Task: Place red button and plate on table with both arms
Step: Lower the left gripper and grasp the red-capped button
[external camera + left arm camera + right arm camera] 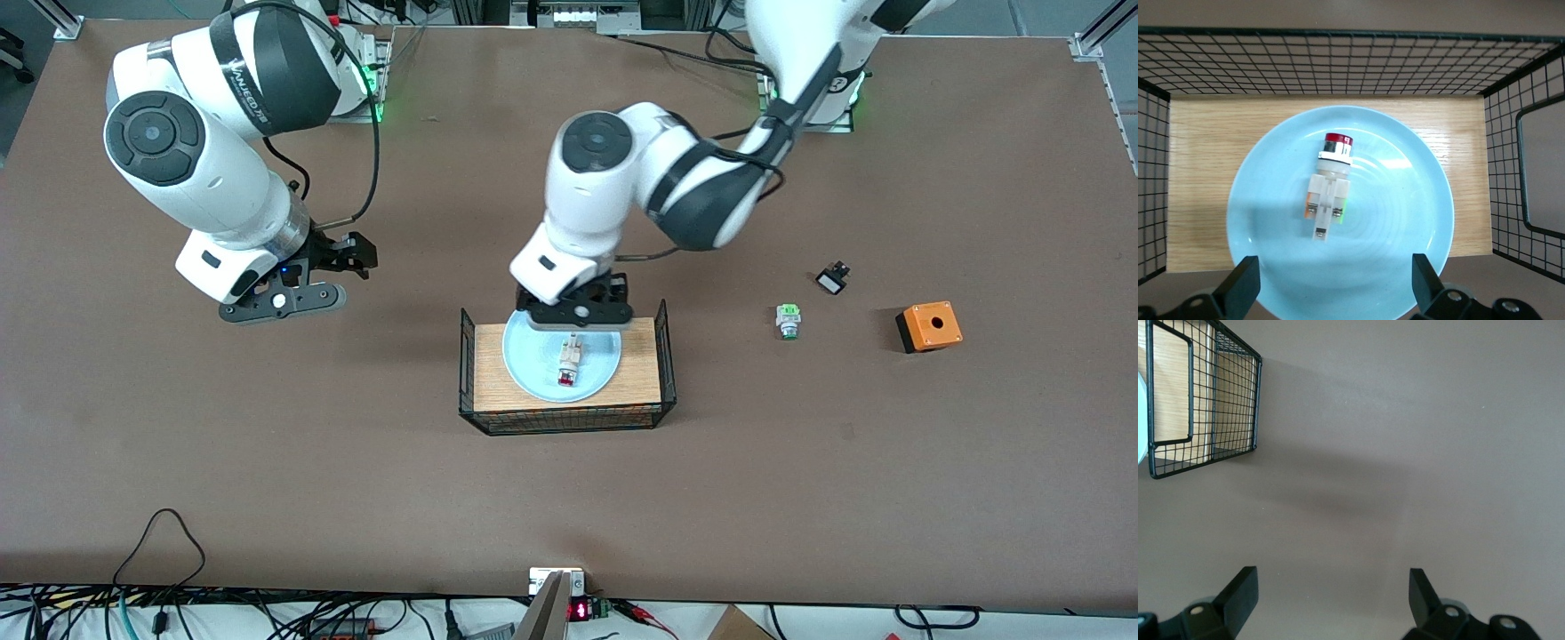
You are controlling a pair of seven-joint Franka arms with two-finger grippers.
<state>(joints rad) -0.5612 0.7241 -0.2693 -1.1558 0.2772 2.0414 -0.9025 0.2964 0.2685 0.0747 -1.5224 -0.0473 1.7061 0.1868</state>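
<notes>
The red button [569,363] lies on its side on the plate [533,369], which sits on a wooden tray with black wire walls [566,422] mid-desk [267,471]. To lift the button cleanly, I'd lower straight down and close across its whitish body — not the cap — without scraping the plate. The left pincer [576,313] hangs over the plate's edge, spread wide, holding nothing. The right pincer [283,302] waits over bare desk toward the right arm's end — equally wide, empty.
</notes>
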